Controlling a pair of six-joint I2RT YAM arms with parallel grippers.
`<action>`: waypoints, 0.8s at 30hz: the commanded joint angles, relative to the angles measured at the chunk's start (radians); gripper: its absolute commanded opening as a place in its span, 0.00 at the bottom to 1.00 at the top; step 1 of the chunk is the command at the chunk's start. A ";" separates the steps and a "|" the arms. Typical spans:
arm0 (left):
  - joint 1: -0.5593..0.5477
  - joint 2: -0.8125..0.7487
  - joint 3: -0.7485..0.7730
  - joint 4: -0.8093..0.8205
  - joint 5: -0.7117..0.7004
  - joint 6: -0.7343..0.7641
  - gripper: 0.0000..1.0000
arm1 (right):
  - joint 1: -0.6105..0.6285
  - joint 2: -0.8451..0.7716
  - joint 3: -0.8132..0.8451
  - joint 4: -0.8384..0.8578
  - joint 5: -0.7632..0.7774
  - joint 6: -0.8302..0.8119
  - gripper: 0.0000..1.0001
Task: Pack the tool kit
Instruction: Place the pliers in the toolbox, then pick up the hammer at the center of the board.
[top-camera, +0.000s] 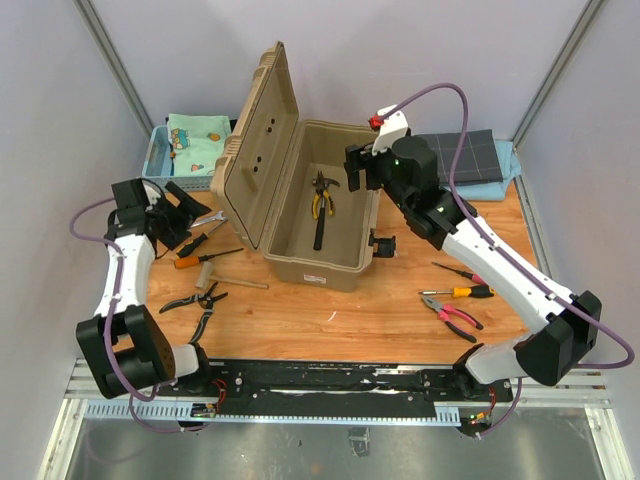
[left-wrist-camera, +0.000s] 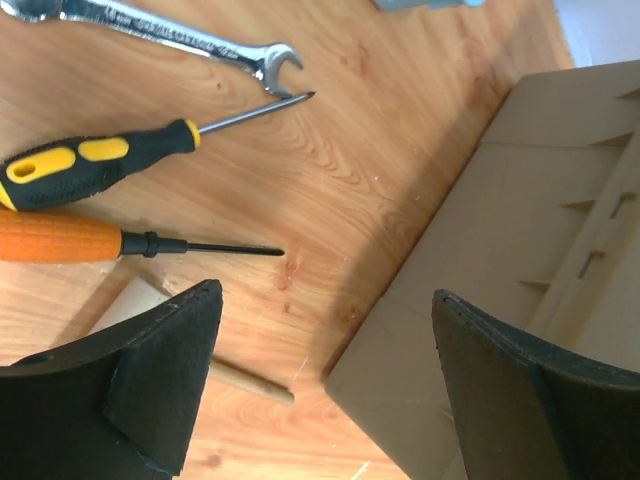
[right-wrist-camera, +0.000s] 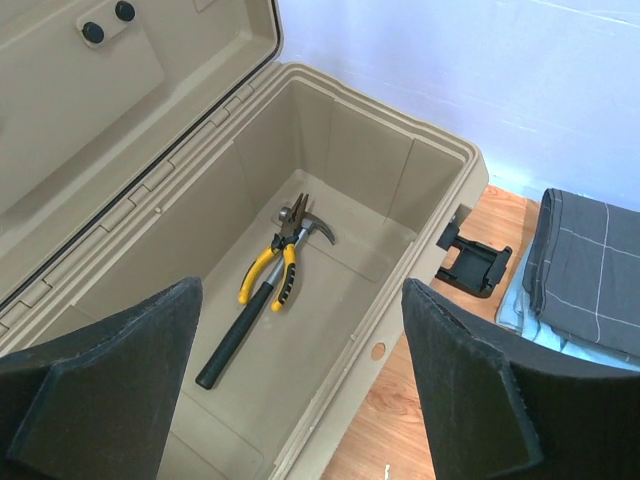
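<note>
Right wrist sees inside toolbox (right-wrist-camera: 420, 170): 1 hammer (right-wrist-camera: 250, 320), 1 yellow pliers (right-wrist-camera: 272, 270). Left wrist sees 2 screwdrivers (left-wrist-camera: 100, 165), 1 wrench (left-wrist-camera: 180, 35) on table (left-wrist-camera: 380, 130). Fingers spread, nothing held: left tool (left-wrist-camera: 325, 330), right tool (right-wrist-camera: 300, 300).

Robot lab: panelled white walls (top-camera: 420, 50), aluminium mounting rail (top-camera: 300, 405).

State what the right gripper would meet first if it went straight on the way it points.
Probably the open toolbox lid or the wall behind it; depth is uncertain.
</note>
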 joint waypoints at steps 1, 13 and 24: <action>0.008 -0.020 -0.080 0.099 0.003 -0.108 0.89 | 0.010 -0.033 -0.017 0.010 0.038 -0.014 0.82; -0.086 0.009 -0.207 0.128 -0.093 -0.178 0.73 | 0.010 -0.022 -0.039 0.005 0.092 -0.032 0.82; -0.115 0.044 -0.219 -0.041 -0.221 -0.182 0.62 | 0.010 -0.012 -0.060 -0.006 0.130 -0.055 0.82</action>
